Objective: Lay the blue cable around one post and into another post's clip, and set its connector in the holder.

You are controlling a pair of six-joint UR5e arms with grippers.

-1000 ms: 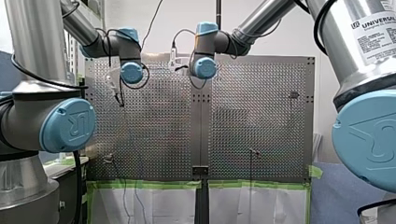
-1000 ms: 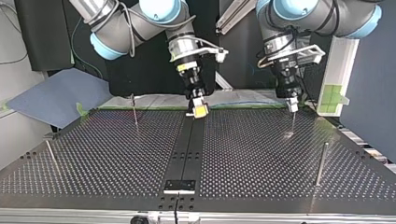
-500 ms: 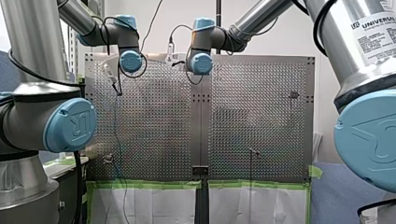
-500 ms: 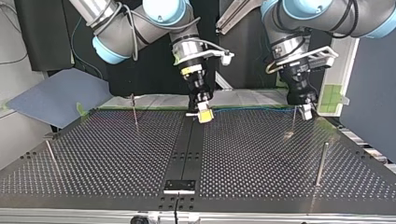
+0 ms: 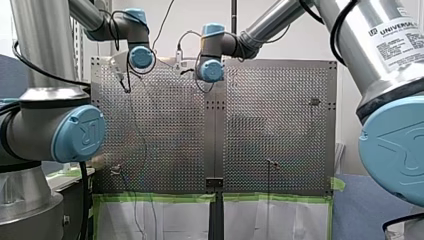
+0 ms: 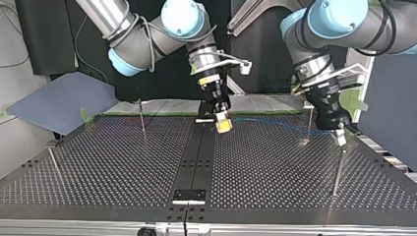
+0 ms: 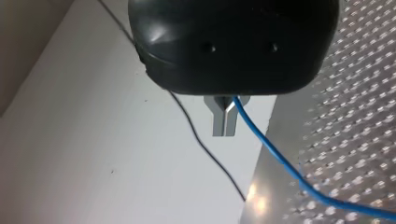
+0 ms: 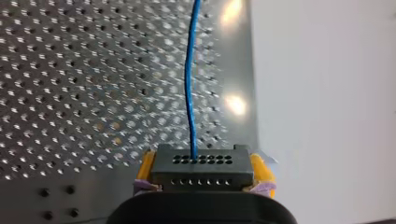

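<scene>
The thin blue cable [image 8: 189, 93] leaves the black multi-hole connector block [image 8: 201, 169], which my right gripper [image 8: 201, 179] clamps between its yellow pads [image 8: 258, 169]. The cable runs ahead over the perforated metal table [image 8: 70, 70] to my left gripper [image 7: 224, 130], whose metal fingers [image 7: 217, 116] are closed on it.

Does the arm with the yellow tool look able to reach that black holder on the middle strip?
Probably yes: the strip between my right tool and the holder lies bare, though the blue cable it trails might tug.
</scene>
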